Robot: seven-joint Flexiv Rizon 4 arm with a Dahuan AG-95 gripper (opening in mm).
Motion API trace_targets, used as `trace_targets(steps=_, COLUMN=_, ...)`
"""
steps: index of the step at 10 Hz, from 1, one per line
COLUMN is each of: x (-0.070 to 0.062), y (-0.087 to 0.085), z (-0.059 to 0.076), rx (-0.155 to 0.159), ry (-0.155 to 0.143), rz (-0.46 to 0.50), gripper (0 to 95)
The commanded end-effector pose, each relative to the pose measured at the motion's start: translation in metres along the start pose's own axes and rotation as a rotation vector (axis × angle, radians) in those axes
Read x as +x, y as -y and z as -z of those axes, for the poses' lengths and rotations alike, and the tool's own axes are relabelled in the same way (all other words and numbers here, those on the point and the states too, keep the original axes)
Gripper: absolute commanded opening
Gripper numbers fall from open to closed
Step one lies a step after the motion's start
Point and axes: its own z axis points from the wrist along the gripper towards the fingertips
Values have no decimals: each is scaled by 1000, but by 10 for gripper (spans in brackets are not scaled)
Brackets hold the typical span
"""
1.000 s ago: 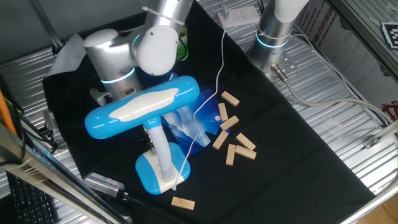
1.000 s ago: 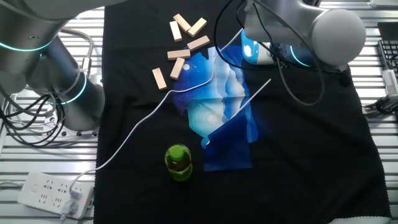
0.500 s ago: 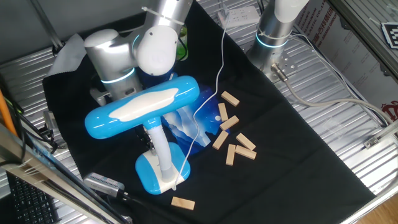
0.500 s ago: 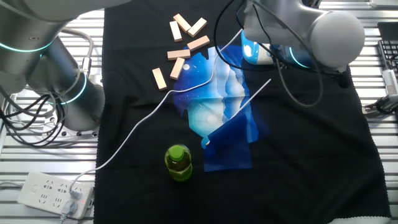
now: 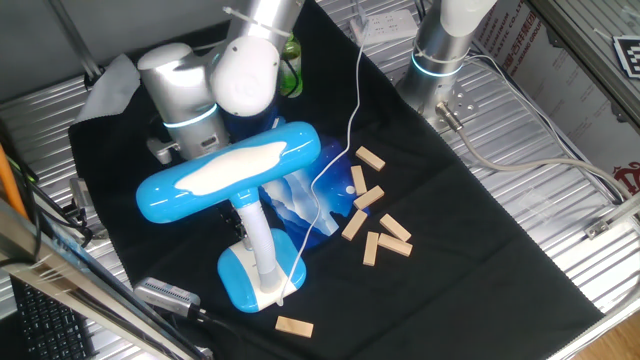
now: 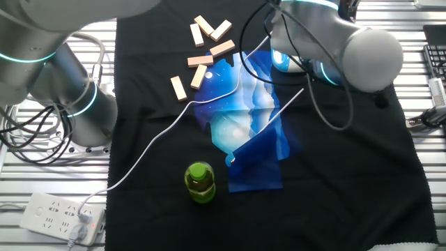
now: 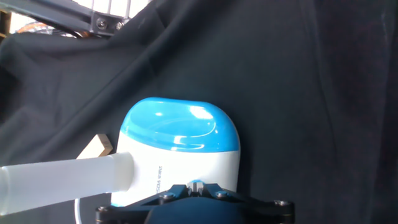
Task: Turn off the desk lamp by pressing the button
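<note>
The desk lamp stands on the black cloth: sky-blue oval head with a white top panel (image 5: 228, 172), white neck (image 5: 256, 238) and blue-and-white base (image 5: 249, 279). In the hand view the base (image 7: 180, 130) fills the middle and the neck (image 7: 62, 178) runs off to the left. My gripper (image 7: 196, 185) shows at the bottom edge, just above the white part of the base, its fingertips together. In the fixed views my arm (image 5: 245, 70) and the lamp head hide most of the gripper. In the other fixed view only a bit of the base (image 6: 281, 58) shows beside my arm (image 6: 348, 42).
Several wooden blocks (image 5: 375, 222) lie right of the lamp, one by the base (image 7: 97, 146). The white cord (image 6: 174, 125) runs over a blue sheet (image 6: 244, 132) to a power strip (image 6: 59, 216). A green bottle (image 6: 200, 183) and a second arm's base (image 6: 66, 94) stand nearby.
My arm has shifted slightly, but the gripper has hardly moved. The lamp, cord and blocks have not moved.
</note>
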Motion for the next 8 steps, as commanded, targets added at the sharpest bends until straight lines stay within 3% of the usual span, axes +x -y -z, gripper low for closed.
trace_targets(steps=1, x=-1, y=-1, z=-6, rx=36, ry=-8, rz=-4, gripper=0)
trace_targets(steps=2, x=-2, y=-4, z=-3, rx=45, ry=-29, rz=-1, gripper=0)
trace_targets(steps=4, x=-3, y=-10, z=5, rx=32, ry=-34, rz=-18, gripper=0)
trace_targets(steps=8, x=-4, y=-11, z=8, rx=64, ry=-36, rz=-15, gripper=0)
